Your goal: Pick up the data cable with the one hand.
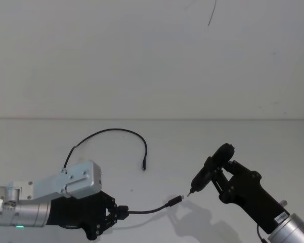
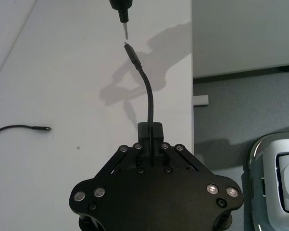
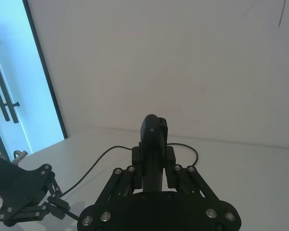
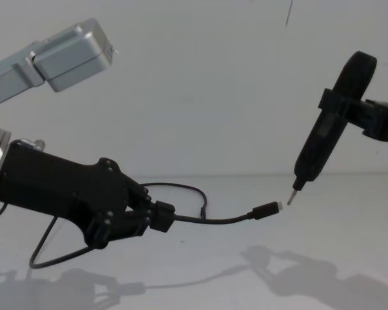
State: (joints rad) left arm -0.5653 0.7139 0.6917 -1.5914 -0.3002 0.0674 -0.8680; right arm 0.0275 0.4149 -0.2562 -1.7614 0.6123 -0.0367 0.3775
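Left gripper (image 1: 122, 212) low over the white table (image 1: 232, 142), near the robot's left front; fingers clenched on the data cable, a short length of which juts toward the right arm. That length ends in a silver metal plug (image 1: 180, 198), held clear of the surface (its shadow falls on the table in the chest view).

Data cable (image 1: 111, 132): long thin black cord, part of it lying flat on the table in an arc, farther out than the left gripper. One end, a small black connector (image 1: 142, 166), points back toward the robot and rests well apart from the clenched fingers; the other end runs down behind the left wrist housing, and finishes in the silver plug. The left gripper holds it near that end.

Right gripper (image 1: 223, 177) raised at the robot's right, fingers clamped around a slim black tool (image 1: 208, 169) with a pointed metal tip. In the chest view the tip (image 4: 290, 197) sits just beside the silver plug, slightly above it, a small gap between them; the left wrist view shows the same gap.

No containers on the table.
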